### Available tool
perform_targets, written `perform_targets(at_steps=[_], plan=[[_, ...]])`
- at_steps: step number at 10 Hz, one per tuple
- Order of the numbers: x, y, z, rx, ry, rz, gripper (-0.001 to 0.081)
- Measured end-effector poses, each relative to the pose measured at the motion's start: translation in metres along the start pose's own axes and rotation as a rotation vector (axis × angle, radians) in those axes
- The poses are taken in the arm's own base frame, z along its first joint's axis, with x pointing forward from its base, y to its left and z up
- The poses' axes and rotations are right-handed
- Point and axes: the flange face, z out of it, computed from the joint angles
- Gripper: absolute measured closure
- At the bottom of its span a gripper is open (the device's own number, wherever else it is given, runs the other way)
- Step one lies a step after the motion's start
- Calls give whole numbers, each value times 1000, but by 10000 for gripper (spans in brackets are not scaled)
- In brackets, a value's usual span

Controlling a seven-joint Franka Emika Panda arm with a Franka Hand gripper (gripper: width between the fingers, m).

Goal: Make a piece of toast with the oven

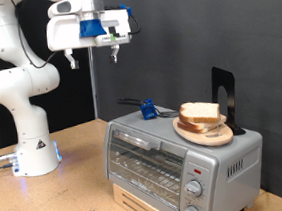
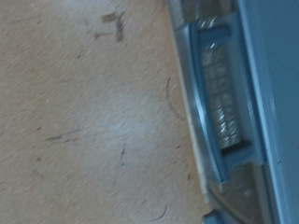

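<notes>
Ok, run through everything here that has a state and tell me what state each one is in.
oven: door shut, wire rack visible through the glass.
two pieces of toast: pale, lying on the wooden plate on top of the oven.
gripper: open, holding nothing, raised high above the table, off the oven's top-left in the exterior view.

Toast (image 1: 201, 113) on plate (image 1: 206, 132) atop oven (image 1: 176, 157).

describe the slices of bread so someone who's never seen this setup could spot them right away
Find the silver-grey countertop toaster oven with its glass door shut. On its roof sits a round wooden plate, and the two pale square slices of bread with a tan crust lie on that, the only food in sight.
</notes>
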Motion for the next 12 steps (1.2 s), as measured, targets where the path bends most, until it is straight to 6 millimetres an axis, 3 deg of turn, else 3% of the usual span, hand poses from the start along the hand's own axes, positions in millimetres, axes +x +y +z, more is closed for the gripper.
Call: perform_targets(at_steps=[2,6,9,12], plan=[[2,-9,14,22,-84,-43,-3],[-2,-32,57,8,-72,-142,-3],[-10,-29,86,-1,-32,-170,-3],[-10,-26,92,9,-34,-202,-3]])
